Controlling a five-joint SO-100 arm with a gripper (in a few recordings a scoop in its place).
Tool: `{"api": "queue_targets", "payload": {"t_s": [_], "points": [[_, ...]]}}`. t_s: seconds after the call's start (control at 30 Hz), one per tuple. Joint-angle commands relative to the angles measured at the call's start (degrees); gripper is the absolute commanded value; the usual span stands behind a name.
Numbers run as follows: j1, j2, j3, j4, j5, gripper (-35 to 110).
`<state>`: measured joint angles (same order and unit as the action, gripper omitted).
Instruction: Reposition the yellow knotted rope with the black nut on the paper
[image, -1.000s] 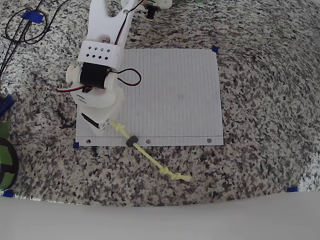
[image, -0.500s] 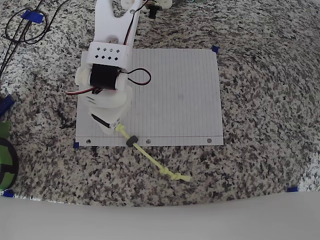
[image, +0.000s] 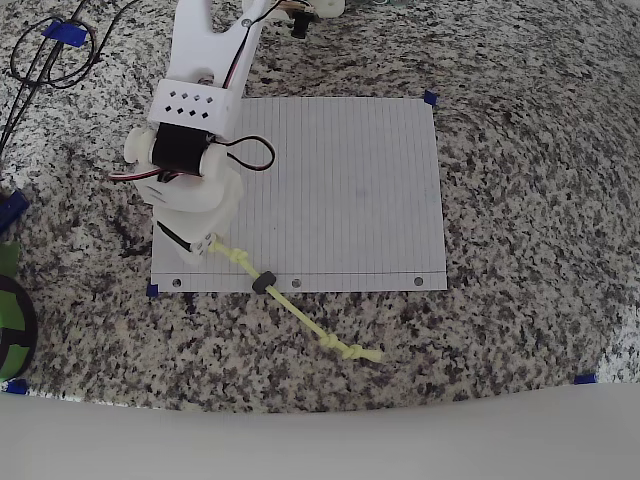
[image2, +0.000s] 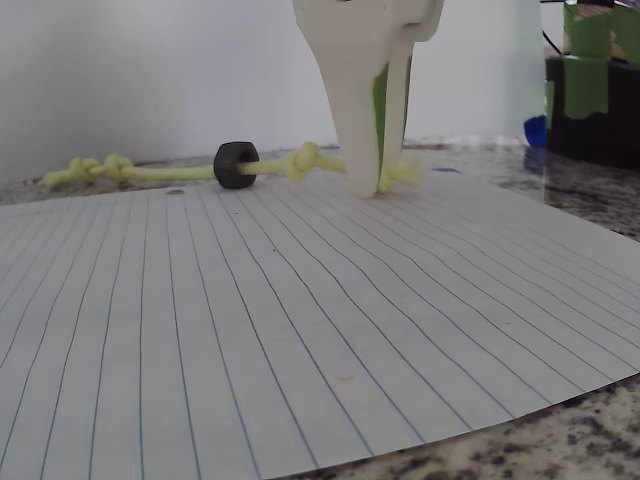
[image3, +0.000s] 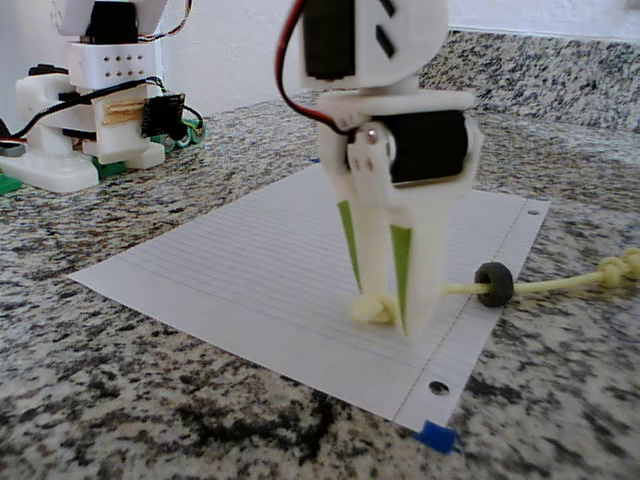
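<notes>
Nearest to the camera in the fixed view is the speckled grey granite worktop (image3: 150, 420), with a small piece of blue tape (image3: 437, 437) at the near corner of the white lined paper sheet (image3: 250, 270). On this near part of the paper stands the white plastic end effector with green inner pads (image3: 385, 320), pointing straight down. Its two fingers are narrow and they pinch one knotted end of the thin pale yellow-green rope (image3: 372, 308), so this end lies on the paper between the fingertips.

From there the rope runs to the right in the fixed view. The small black ring-shaped nut (image3: 493, 284) sits around the rope just beside the paper's punched edge, and it stands upright on its rim. Past the nut the rope continues off the sheet onto the granite, and the second knot is at the right border of that picture.

In the overhead view the same line shows as a diagonal: the end effector (image: 208, 245) is over the lower left corner of the paper (image: 340, 190), the nut (image: 264, 283) is on the lower edge with the holes, and the rope (image: 310, 322) ends with its knot on the bare worktop (image: 530, 200) below the sheet.

In the wrist view the end effector (image2: 378, 185) touches the paper (image2: 300, 340) and grips the rope (image2: 160, 172) beside a knot, with the nut (image2: 236, 165) a little to the left.

Far on the left in the fixed view stands the white arm base with wires (image3: 95, 90).
</notes>
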<state>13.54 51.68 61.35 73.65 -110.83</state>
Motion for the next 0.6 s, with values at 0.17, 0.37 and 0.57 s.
{"api": "queue_targets", "payload": {"t_s": [0.17, 0.37, 0.57], "points": [[-0.26, 0.44, -0.7, 1.14, 0.0, 46], [0.09, 0.35, -0.7, -0.88, 0.0, 45], [-0.26, -0.26, -0.7, -0.7, 0.0, 44]]}}
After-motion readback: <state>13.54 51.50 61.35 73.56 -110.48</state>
